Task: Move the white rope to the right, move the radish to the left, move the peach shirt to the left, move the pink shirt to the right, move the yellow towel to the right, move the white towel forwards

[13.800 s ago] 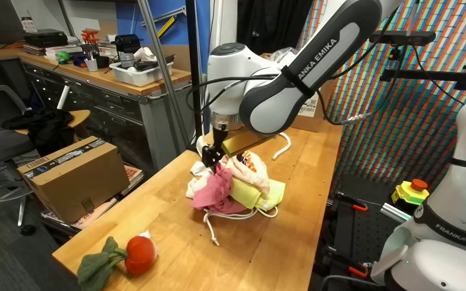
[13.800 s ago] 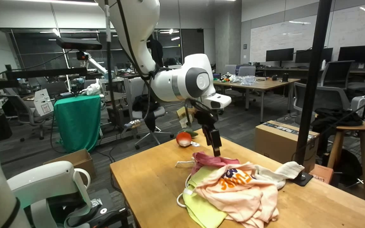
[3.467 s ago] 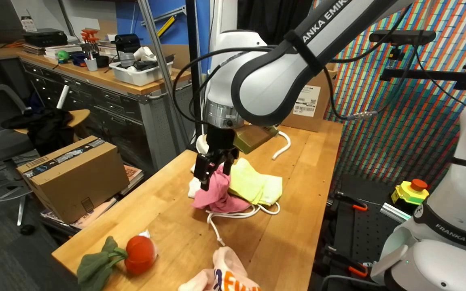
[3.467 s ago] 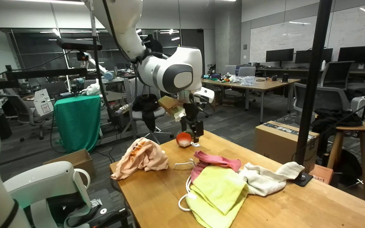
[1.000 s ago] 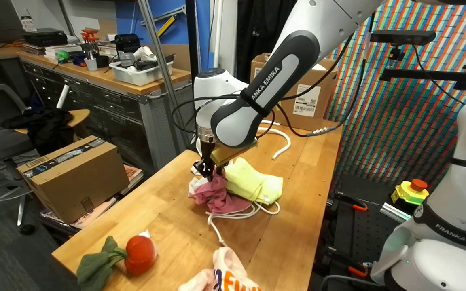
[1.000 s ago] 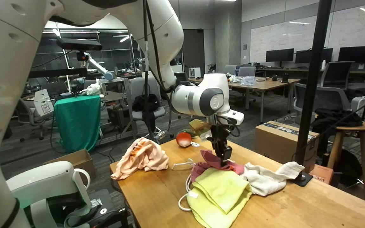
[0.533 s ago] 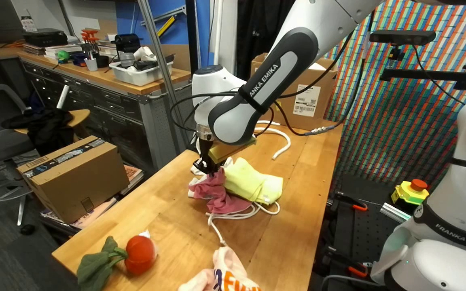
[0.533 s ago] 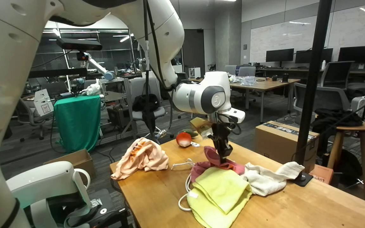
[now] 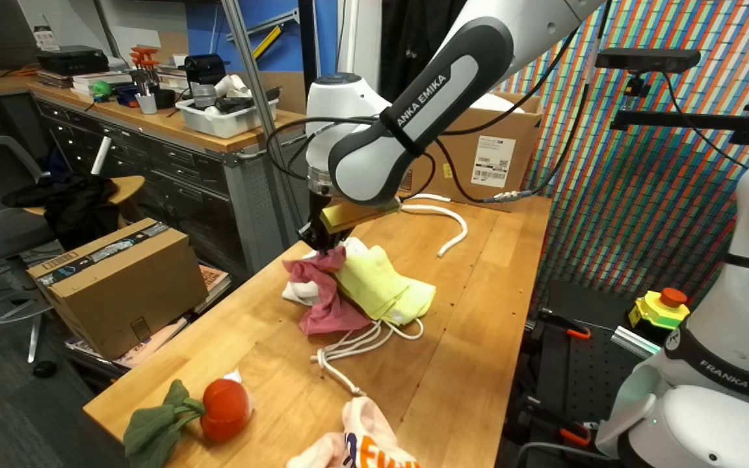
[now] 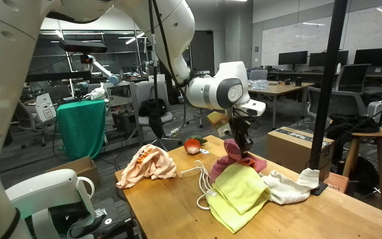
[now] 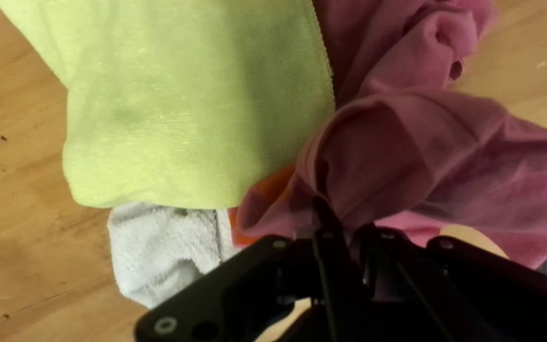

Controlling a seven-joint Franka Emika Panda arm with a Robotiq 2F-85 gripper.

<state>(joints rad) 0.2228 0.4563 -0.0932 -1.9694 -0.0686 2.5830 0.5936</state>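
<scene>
1. In an exterior view the Robotiq gripper (image 9: 324,248) is pinching the pink shirt (image 9: 326,305) by its upper part, while the lower end is draping onto the wooden table (image 9: 478,292).
2. Beside that shirt, the yellow towel (image 9: 381,286) is lying folded, and a thin white cord (image 9: 322,356) is trailing from the cloths over the table.
3. The white rope (image 9: 463,229) is lying in a curve farther along the table, in front of a cardboard box (image 9: 462,146).
4. In an exterior view the peach shirt (image 10: 149,164) is lying crumpled at a table corner, and the toy radish (image 10: 192,146) is resting well apart from the towels, near the edge.
5. There the white towel (image 10: 288,188) is lying just beside the yellow towel, one end near the foot of a black post (image 10: 328,83).
6. In the wrist view the gripper is standing narrow on a fold of the pink shirt; an orange patch (image 11: 274,184) (I cannot tell of what) is showing beside it, and the white towel is peeking out at the yellow towel's edge.
</scene>
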